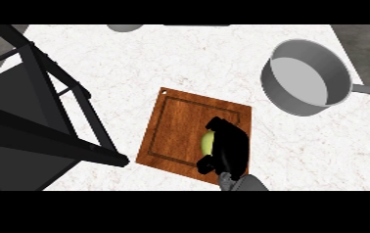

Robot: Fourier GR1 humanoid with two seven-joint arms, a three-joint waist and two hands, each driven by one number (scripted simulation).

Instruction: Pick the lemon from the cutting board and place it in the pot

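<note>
White counter (180, 60): right hand (230, 148) clasps lemon (207, 142), pot (279, 94) apart.

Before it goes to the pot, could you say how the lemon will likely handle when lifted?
The lemon looks rounded and smooth, so it may roll on the flat cutting board if released. The right hand curls round it, suggesting it is small, probably light.

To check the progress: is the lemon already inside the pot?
No, the lemon lies on the cutting board with the right hand curled round it, away from the pot.
</note>
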